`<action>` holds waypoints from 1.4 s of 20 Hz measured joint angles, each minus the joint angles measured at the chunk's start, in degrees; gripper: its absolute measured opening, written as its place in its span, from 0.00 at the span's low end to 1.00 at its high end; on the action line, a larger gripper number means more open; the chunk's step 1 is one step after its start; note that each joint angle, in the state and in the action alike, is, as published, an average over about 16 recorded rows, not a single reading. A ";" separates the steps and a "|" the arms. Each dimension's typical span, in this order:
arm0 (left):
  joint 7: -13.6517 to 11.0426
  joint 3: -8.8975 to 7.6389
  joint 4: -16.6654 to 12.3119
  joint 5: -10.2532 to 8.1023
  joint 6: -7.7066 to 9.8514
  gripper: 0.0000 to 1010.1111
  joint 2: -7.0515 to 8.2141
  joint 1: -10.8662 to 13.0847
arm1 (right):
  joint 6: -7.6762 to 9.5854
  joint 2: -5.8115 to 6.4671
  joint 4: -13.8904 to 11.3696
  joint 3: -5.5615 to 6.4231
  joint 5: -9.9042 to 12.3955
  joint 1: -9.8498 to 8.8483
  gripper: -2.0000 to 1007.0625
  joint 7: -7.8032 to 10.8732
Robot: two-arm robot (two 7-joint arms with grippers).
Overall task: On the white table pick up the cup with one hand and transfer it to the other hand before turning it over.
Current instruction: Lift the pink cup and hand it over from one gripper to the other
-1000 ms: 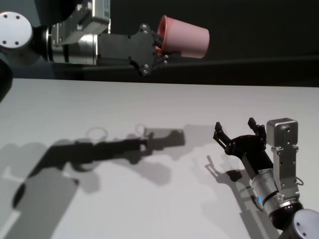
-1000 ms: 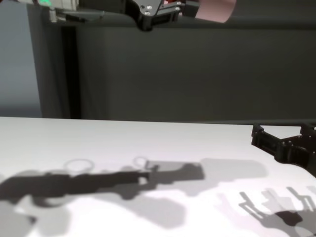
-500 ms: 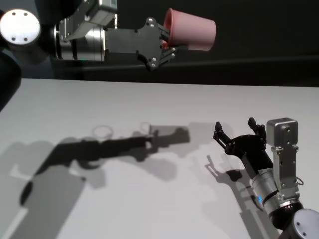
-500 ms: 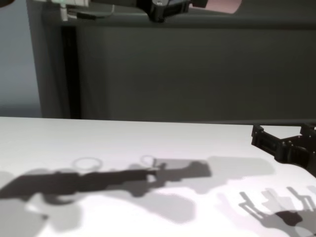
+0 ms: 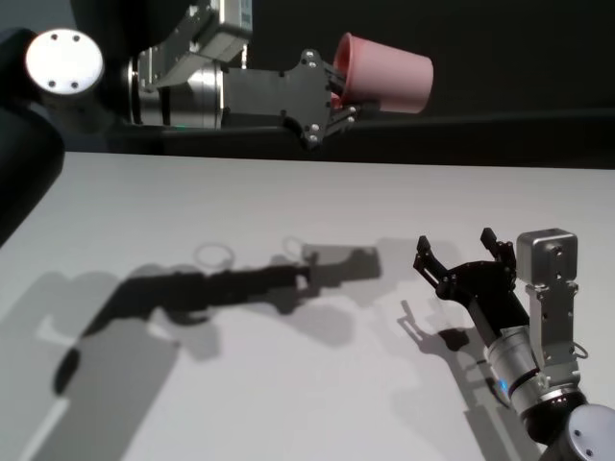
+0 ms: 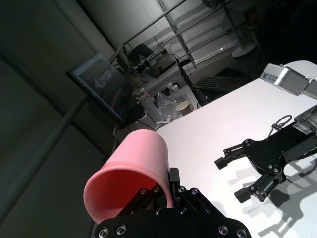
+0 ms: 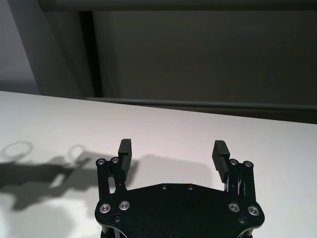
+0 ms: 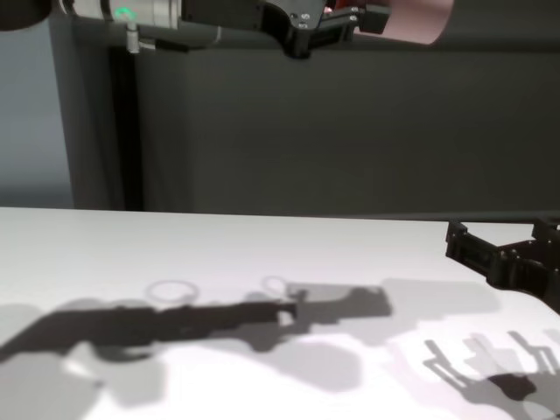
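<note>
Head view, left gripper (image 5: 338, 94) clamped on cup (image 5: 384, 74) rim, right gripper (image 5: 455, 253) jaws apart nr table (image 5: 288, 202).

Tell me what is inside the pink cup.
One finger of the left gripper reaches inside the cup's rim, pinching its wall. Otherwise it looks empty; the deep bottom is hidden.

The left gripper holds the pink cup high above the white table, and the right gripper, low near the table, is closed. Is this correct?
Not fully. The right gripper is open, as the right wrist view shows. The rest holds: the left gripper holds the pink cup high above the white table.
</note>
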 joint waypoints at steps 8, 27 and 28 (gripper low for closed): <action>-1.04 -0.81 1.59 -2.29 1.45 0.04 -1.25 -0.08 | 0.00 0.00 0.00 0.00 0.00 0.00 0.99 0.00; -3.20 -1.23 3.98 -3.97 1.65 0.04 -2.22 -0.41 | 0.00 0.00 0.00 0.00 0.00 0.00 0.99 0.00; -3.31 -1.22 4.07 -3.98 1.58 0.04 -2.22 -0.41 | 0.00 0.00 0.00 0.00 0.00 0.00 0.99 0.00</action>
